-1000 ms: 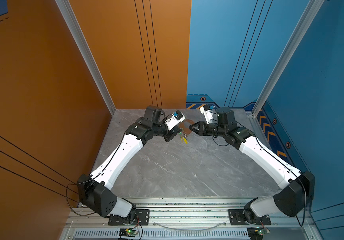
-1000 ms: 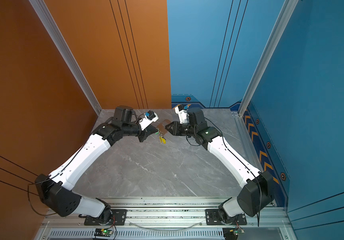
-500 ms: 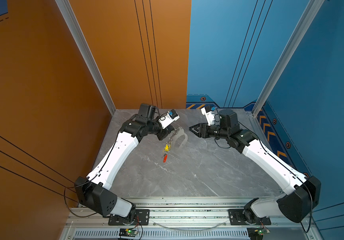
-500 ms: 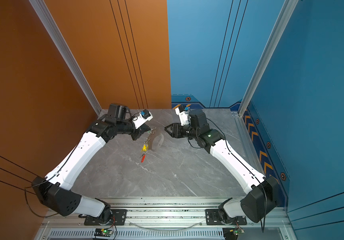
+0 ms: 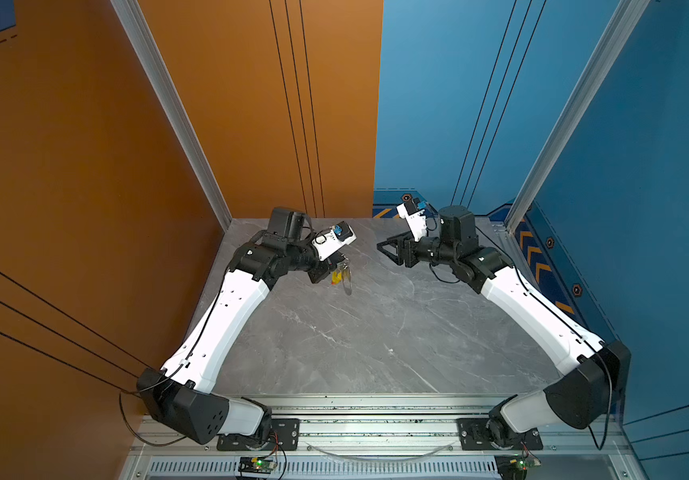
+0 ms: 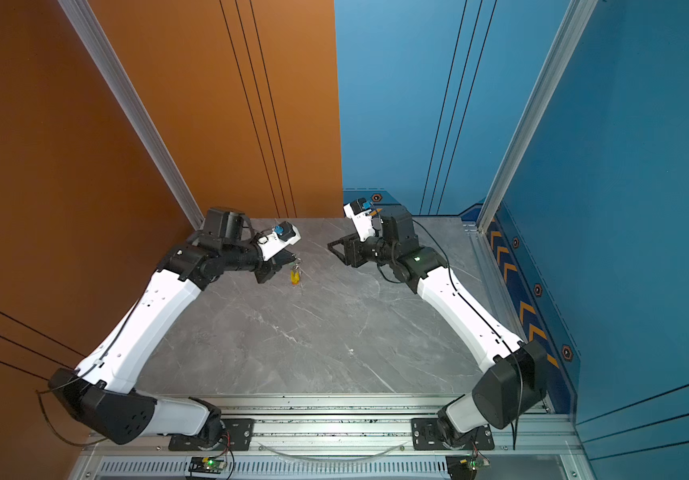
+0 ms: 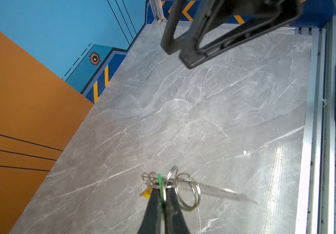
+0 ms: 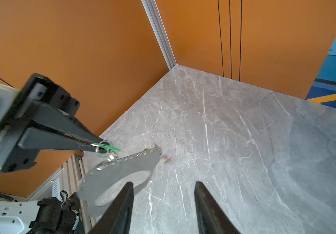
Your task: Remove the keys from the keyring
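Slippage is risked, as the keyring (image 5: 347, 283), just below centre in a top view, is hung only by a green key (image 7: 159, 181) pinched in the closed left gripper (image 7: 162, 189), while the right gripper (image 8: 164, 184) is parted, empty.

The keyring (image 8: 130, 165) hanging just below the left gripper (image 8: 102, 146) blurs to a grey smear in the right wrist view, and the keys (image 8: 164, 159) at its end farthest from that gripper are unreadable flecks of colour. In the left wrist view the plate is only a see-through streak, and the green tag (image 7: 159, 179) shows edge-on, mostly hidden between the closed fingers. Both top views show the keys too small to count. The right gripper (image 8: 163, 183) has parted fingers that run off its own view's edge.
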### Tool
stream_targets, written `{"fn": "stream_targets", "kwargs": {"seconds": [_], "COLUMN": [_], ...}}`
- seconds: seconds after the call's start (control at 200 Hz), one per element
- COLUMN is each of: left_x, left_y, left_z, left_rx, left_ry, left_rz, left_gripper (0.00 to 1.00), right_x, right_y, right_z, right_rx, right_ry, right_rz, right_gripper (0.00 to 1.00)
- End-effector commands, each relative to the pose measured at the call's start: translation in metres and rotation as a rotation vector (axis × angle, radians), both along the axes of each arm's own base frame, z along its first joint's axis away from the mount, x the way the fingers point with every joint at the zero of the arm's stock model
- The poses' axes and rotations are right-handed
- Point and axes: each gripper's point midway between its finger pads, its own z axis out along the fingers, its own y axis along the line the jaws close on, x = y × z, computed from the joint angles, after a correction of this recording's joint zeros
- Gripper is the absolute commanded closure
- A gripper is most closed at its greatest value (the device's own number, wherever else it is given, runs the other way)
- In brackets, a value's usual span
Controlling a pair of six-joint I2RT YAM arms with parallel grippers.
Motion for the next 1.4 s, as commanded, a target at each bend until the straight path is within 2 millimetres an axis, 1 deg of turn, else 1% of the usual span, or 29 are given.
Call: {"fn": "stream_targets", "kwargs": {"seconds": [0.0, 0.12, 0.245, 0.4, 0.566, 0.676, 0.746, 0.856, 1.036, 1.176, 1.266, 1.341, 1.397], "left_x": [-0.012, -0.015, -0.017, -0.019, -0.022, -0.022, -0.021, -0.020, -0.016, -0.016, -0.016, -0.015, -0.014], "left_y": [0.004, 0.007, 0.009, 0.010, 0.010, 0.011, 0.013, 0.014, 0.017, 0.015, 0.014, 0.014, 0.015], "left_z": [0.011, 0.013, 0.016, 0.018, 0.021, 0.022, 0.021, 0.024, 0.025, 0.025, 0.025, 0.024, 0.022], "left_rx": [0.000, 0.013, 0.013, 0.008, -0.005, -0.006, 0.001, -0.002, 0.004, -0.010, -0.019, -0.021, -0.016], "left_ry": [-0.038, -0.051, -0.062, -0.064, -0.059, -0.061, -0.063, -0.066, -0.066, -0.053, -0.042, -0.031, -0.024], "left_rz": [-0.036, -0.033, -0.027, -0.021, -0.019, -0.008, 0.003, 0.017, 0.047, 0.046, 0.052, 0.064, 0.081], "left_gripper": [1.00, 1.00, 1.00, 1.00, 1.00, 1.00, 1.00, 1.00, 1.00, 1.00, 1.00, 1.00, 1.00], "right_x": [-0.003, -0.017, -0.035, -0.046, -0.047, -0.048, -0.051, -0.056, -0.061, -0.070, -0.071, -0.071, -0.068], "right_y": [0.024, 0.050, 0.072, 0.085, 0.092, 0.093, 0.093, 0.092, 0.077, 0.073, 0.072, 0.072, 0.068], "right_z": [0.000, -0.008, -0.007, -0.004, -0.008, -0.006, -0.005, -0.005, -0.002, -0.001, -0.005, -0.007, -0.005], "right_rx": [-0.002, 0.010, 0.042, 0.104, 0.105, 0.109, 0.112, 0.118, 0.117, 0.117, 0.107, 0.102, 0.097], "right_ry": [-0.055, -0.064, -0.093, -0.110, -0.123, -0.138, -0.145, -0.144, -0.162, -0.166, -0.166, -0.166, -0.178], "right_rz": [0.121, 0.225, 0.305, 0.344, 0.354, 0.364, 0.372, 0.381, 0.332, 0.326, 0.315, 0.303, 0.274], "right_gripper": [0.52, 0.57, 0.61, 0.67, 0.71, 0.73, 0.74, 0.77, 0.78, 0.78, 0.78, 0.79, 0.80]}}
